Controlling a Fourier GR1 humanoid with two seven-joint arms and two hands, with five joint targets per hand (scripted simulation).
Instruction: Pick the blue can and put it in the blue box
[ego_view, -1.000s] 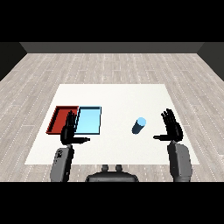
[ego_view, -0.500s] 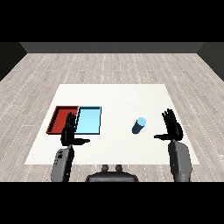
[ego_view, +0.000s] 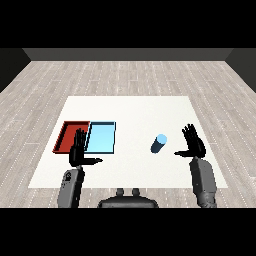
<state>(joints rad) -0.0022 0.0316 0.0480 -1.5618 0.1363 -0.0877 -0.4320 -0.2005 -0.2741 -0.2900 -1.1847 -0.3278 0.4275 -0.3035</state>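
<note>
A blue can (ego_view: 159, 143) stands upright on the white table (ego_view: 130, 112), right of centre. My right hand (ego_view: 194, 145) is open just to the can's right, fingers straight, thumb pointing toward the can with a small gap between them. The light blue tray (ego_view: 102, 138) lies left of centre, holding nothing. My left hand (ego_view: 78, 152) is open at the near edge of the trays, overlapping the seam between them.
A red tray (ego_view: 70, 135) lies against the blue tray's left side. Bare table stretches between the blue tray and the can. Wooden floor surrounds the table.
The right hand has drifted slightly left and nearer, toward the can. The left hand, can and trays have not moved.
</note>
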